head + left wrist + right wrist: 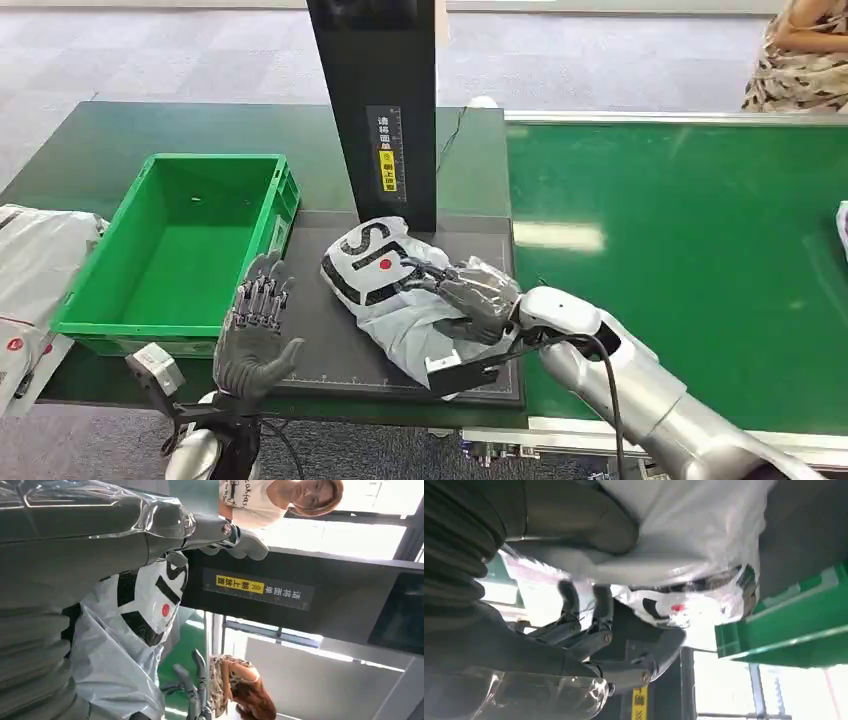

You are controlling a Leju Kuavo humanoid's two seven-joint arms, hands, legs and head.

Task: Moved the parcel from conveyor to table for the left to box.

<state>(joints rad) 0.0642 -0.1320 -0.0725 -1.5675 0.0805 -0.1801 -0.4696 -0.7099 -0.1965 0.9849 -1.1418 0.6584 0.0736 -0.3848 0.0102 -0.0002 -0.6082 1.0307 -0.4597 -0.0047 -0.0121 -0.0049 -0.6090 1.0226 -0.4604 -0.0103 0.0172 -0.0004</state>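
The parcel (400, 290), a soft grey-white plastic mailer, lies on the black mat (330, 350) of the table (90, 150), just beside the green crate (180, 250) and against the foot of the black scanner post (375, 100). My right hand (470, 295) rests on top of it with fingers open; I judge it a light touch, not a hold. My left hand (255, 335) stands raised between crate and parcel, fingers spread, holding nothing.

Risks, as I judge them:
- The film is slippery and loose; on lifting away, fingers may snag it and drag the parcel off the mat.
- The parcel lies close to the mat's near edge, so a pull toward me could tip it off the table.
- The hands are near each other, so the left could strike the right on reaching.

Markings: the parcel bears large black letters, an "S" legible, and a red dot. The post carries a label (387, 150) with Chinese text and a yellow panel; I cannot read it.
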